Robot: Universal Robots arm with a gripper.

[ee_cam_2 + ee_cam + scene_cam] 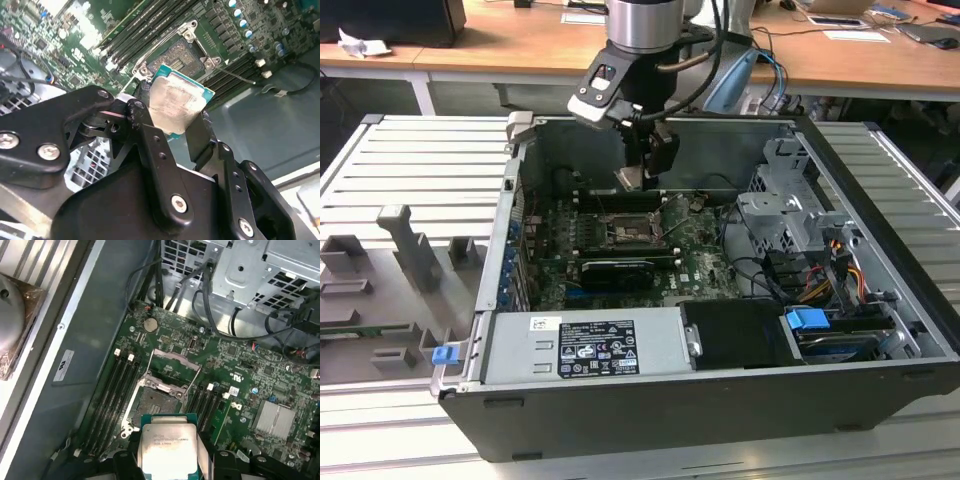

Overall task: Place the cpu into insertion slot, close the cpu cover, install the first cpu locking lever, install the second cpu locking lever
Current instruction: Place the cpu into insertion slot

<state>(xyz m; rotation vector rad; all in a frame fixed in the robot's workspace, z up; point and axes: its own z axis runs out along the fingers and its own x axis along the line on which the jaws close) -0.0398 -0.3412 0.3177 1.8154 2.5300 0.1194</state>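
My gripper (645, 168) is shut on the cpu (632, 178), a pale square chip with a green edge, and holds it in the air inside the open computer case. In both wrist views the cpu (175, 102) (167, 447) sits between the two black fingers (150, 137). The insertion slot (155, 402) (182, 52) lies bare on the green board just beyond the chip, apart from it. The cpu cover (175, 356) stands tipped open at the slot's far side. Thin wire levers (235, 75) stand off the slot's sides.
Long black memory slots (117, 390) flank the insertion slot on both sides. A large grey labelled box (585, 345) fills the case's near side. A metal drive cage (785, 215) with cables stands on the exterior view's right. A finned heatsink (272, 420) sits on the board.
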